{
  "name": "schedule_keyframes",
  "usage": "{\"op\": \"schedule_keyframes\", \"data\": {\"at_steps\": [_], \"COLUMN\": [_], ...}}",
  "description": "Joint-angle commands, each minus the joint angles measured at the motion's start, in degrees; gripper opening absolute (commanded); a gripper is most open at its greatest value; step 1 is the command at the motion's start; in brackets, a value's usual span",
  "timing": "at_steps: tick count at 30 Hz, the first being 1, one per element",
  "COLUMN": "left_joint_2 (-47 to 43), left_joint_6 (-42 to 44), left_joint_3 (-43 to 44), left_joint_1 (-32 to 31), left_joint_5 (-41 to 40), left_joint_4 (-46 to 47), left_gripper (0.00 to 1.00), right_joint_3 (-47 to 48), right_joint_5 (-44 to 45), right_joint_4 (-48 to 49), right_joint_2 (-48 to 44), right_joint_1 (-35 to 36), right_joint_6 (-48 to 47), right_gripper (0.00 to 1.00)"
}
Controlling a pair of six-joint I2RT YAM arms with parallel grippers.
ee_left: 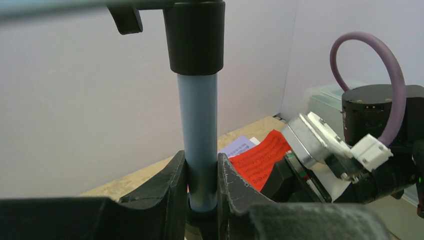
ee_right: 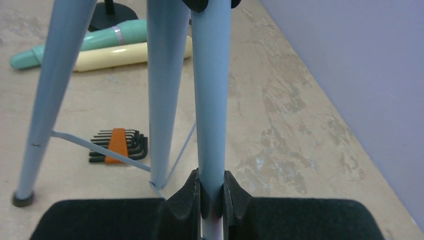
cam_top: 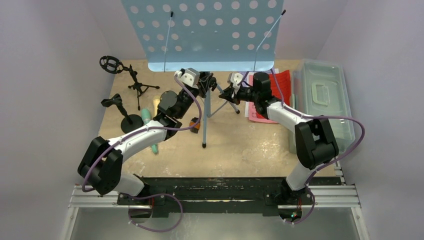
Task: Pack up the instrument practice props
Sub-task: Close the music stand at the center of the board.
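- table [cam_top: 250, 145]: far edge hidden behind the tray, near edge in view between the arm bases.
- light-blue tripod [cam_top: 204, 120]: upright at mid-table. its perforated tray [cam_top: 200, 30] is cut off at the top of the overhead view, and both wrists cover the hub where the legs meet.
- grey tub [cam_top: 327, 82]: at the right edge of the table, lid w/ handle recess looks to be on. plastic is cloudy, so contents can't be made out.
- left tool [ee_left: 202, 162]: pinching the tripod's centre pole just below a black collar, one finger touching each side.
- right tool [ee_right: 211, 177]: pressed onto one tripod leg. the bottom of that leg shows in the overhead view.
- red sheet [cam_top: 284, 82]: flat btw tripod and tub, partly under the right arm.
- pink sheet [cam_top: 260, 117]: pokes out beneath the red sheet.
- pale purple sheet [ee_left: 239, 146]: only a corner shows.
- ring-clip mic tripod [cam_top: 136, 85] and round-base mic stand [cam_top: 131, 121]: at the left of the table, apart from the big tripod.
- mint mic [ee_right: 85, 42] and yellow mic [ee_right: 130, 54]: lying side by side, touching. mostly under the left arm in the overhead view.
- hex key set [ee_right: 117, 145]: on the table btw the tripod legs, crossed by a thin brace.
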Motion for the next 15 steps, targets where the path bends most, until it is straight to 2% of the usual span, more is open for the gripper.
{"op": "schedule_keyframes", "data": {"at_steps": [1,8,15], "left_joint_2": [-2.2,-2.7,-3.8], "left_joint_6": [-1.9,-5.4,-8.5], "left_joint_3": [3.1,0.4,-1.9], "left_joint_1": [0.2,0.3,0.3], "left_joint_5": [5.5,7.8,9.6], "left_joint_4": [-2.8,-2.3,-1.4], "left_gripper": [0.0,0.0,0.0], "right_joint_3": [2.2,-2.4,-6.1], "right_joint_5": [-11.1,-11.7,-12.3], "right_joint_4": [9.9,22.4,26.4], "right_joint_2": [-5.6,-5.3,-4.9], "right_joint_1": [1.2,1.2,0.6], "right_joint_6": [11.8,23.3,24.0], "right_gripper": [0.0,0.0,0.0]}}
